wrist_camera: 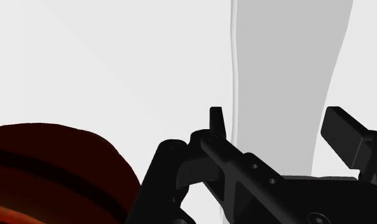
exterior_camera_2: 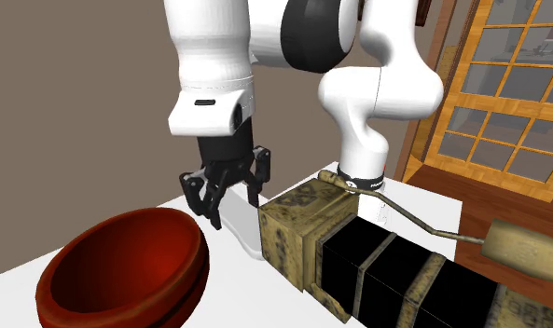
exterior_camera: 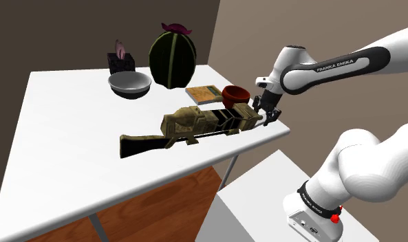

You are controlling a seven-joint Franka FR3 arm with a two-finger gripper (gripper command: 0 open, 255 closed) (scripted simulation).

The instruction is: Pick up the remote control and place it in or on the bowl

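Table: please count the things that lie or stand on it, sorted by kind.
Bowls: 2, grey bowl and red-brown bowl
Cactus: 1
Rifle: 1
Book: 1
Dark box: 1
Remote: 1
Total: 7

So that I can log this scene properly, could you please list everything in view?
table: 1, white, under all items
remote: 1, light grey, near table edge, beside red bowl
red bowl: 1, dark red, next to remote
grey bowl: 1, grey, by cactus
cactus: 1, dark green, purple bloom, far side of table
box: 1, dark, pink tuft, behind grey bowl
book: 1, tan, between cactus and red bowl
rifle: 1, tan camouflage and black, across table's middle
door: 1, wooden lattice, second exterior view's right
stand: 1, white, beside table
arm: 1, white, dark joints
gripper: 1, black, open, straddling remote
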